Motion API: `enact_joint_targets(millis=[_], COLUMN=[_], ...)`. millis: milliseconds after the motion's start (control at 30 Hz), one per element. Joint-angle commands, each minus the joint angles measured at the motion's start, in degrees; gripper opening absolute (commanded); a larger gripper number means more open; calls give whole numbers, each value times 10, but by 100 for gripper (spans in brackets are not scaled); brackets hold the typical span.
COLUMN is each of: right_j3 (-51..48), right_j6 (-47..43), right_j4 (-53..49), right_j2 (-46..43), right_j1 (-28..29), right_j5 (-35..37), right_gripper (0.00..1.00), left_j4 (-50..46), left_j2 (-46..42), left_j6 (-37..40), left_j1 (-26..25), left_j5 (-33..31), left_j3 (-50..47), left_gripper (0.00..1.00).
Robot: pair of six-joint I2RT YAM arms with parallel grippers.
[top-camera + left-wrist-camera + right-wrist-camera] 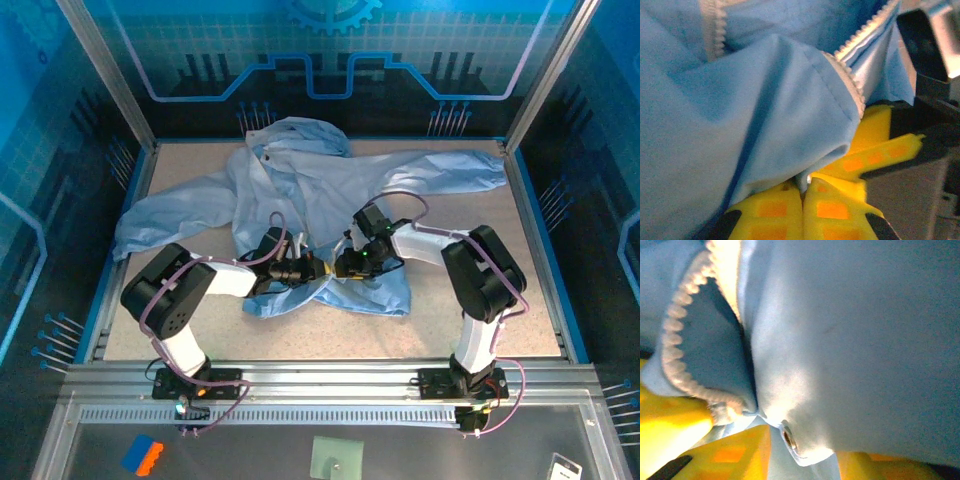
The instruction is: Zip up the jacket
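Note:
The pale blue jacket (320,190) lies spread over the table, hood at the back, sleeves out to both sides. My two grippers meet at its near front hem. In the left wrist view my left gripper (805,192) has its yellow fingers (772,212) pressed together on a fold of jacket (765,110) fabric, with white zipper teeth (849,82) just above. In the right wrist view my right gripper (800,460) has its fingers open around a thick bunch of jacket (855,340) edge with a small metal eyelet (789,439); a curved row of zipper teeth (677,340) runs to its left. The left gripper (310,268) and right gripper (345,265) nearly touch.
Bare table (480,310) lies in front of and right of the hem. Metal frame posts (108,70) and panels wall the table. A blue-and-orange block (142,455) and a green square (335,460) lie on the front shelf below the arm bases.

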Motion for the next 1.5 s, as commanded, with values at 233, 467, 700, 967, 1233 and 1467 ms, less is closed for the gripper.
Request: enact_joint_targets(millis=[233,467,700,967,1233,1467], right_j3=[-40,-19,8,-21,-33,-65], right_j6=[48,-11,-67,-67,-49,-29], right_j4=[69,-28,-165,-190,-149,-96], right_j2=[-36,-113,-153,-201,-182,-169], right_j1=[-5,-13,-9,-10,-9,-8], right_j5=[-6,38,49,58,30,-7], right_gripper=[11,1,3,4,17,31], left_j4=[-14,-166,-259,-221,-190,-183], left_j2=[-34,-103,-133,-83,-56,-41], left_j6=[-11,65,97,70,29,20], left_j1=[10,16,-29,-71,-110,-110], left_j5=[-12,-15,-49,-63,-86,-91], left_j3=[-15,46,112,108,101,94], left_gripper=[0,0,0,0,0,0])
